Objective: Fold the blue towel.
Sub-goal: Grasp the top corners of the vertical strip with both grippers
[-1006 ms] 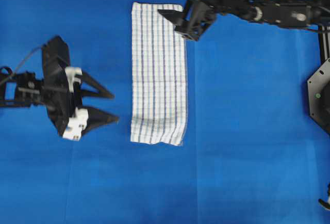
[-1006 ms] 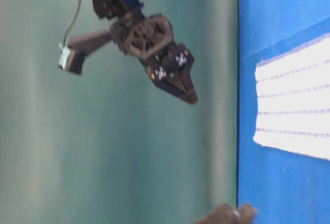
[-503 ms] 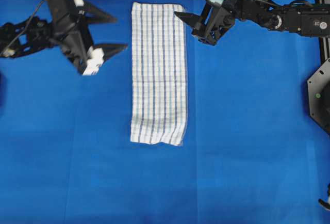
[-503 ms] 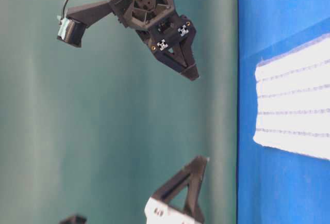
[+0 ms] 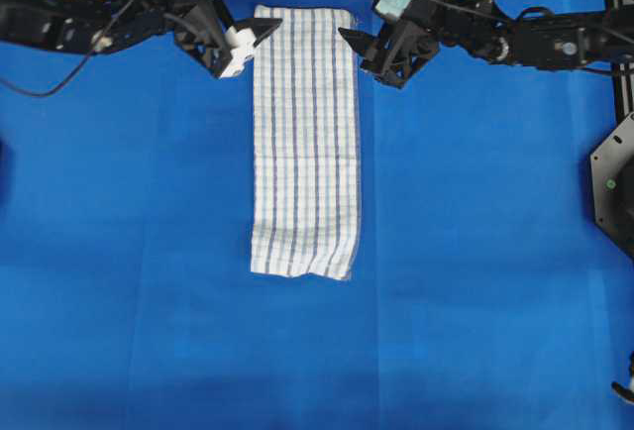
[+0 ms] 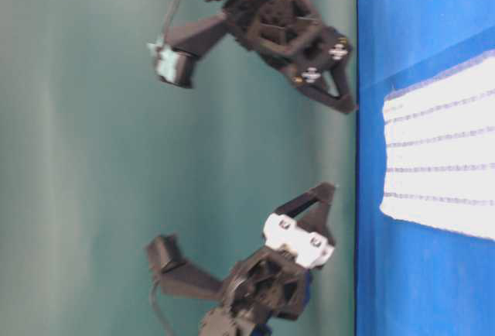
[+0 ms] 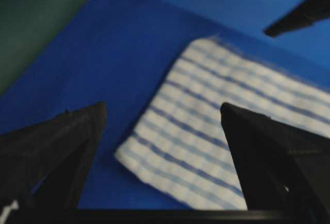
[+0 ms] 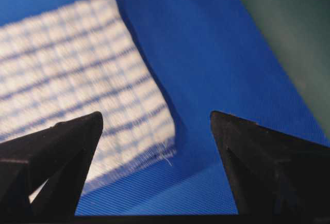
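While both my claws stand wide apart and hold nothing, I hang them over the far end of the towel (image 5: 303,143). My left claw (image 5: 241,42) sits at the towel's far left corner; through its wrist camera I see that corner framed between my two dark fingers (image 7: 56,152), with bare cloth (image 7: 77,79) showing on my side of it. My right claw (image 5: 367,53) sits at the far right corner, and its own camera shows the hem and a loose thread just ahead of my fingers (image 8: 51,152). From table level both claws look to be above the surface, not on it; how much gap remains I cannot tell.

I judge the step in hand to be the approach to a pinch on the two far corners. The towel lies flat as a long narrow strip running away from the near edge, so it seems already doubled lengthwise, with an end-to-end fold still to come. Next I would need to drop each claw straight down so one finger slides under a corner, close on all layers, then carry both corners together toward the near end.

Edges matter here: the far hem lies close to the table's far edge, beyond which is only a green backdrop (image 6: 155,150). All around the towel the blue cover is bare, so the path to the near hem is open. My two claws are well apart.
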Controlling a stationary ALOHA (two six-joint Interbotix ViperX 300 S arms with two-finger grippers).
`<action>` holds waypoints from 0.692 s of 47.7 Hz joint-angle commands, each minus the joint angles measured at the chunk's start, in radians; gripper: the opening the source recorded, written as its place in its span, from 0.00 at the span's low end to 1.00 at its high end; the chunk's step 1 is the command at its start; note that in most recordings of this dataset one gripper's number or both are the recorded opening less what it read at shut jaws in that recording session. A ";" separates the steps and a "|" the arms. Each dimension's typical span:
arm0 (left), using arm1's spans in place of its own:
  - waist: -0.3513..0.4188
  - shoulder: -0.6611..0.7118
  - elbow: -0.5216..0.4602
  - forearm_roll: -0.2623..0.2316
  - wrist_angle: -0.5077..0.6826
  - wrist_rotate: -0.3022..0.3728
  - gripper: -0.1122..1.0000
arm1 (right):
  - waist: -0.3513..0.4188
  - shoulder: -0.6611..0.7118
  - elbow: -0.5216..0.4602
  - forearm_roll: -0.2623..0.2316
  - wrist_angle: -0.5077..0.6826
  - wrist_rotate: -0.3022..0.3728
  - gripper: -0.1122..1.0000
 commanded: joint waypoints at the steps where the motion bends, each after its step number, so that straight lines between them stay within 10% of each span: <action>1: 0.015 0.026 -0.040 0.003 -0.009 0.002 0.89 | -0.011 0.025 -0.032 -0.002 -0.031 0.002 0.89; 33: 0.054 0.206 -0.086 0.005 -0.069 -0.015 0.87 | -0.035 0.232 -0.123 -0.003 -0.057 0.003 0.87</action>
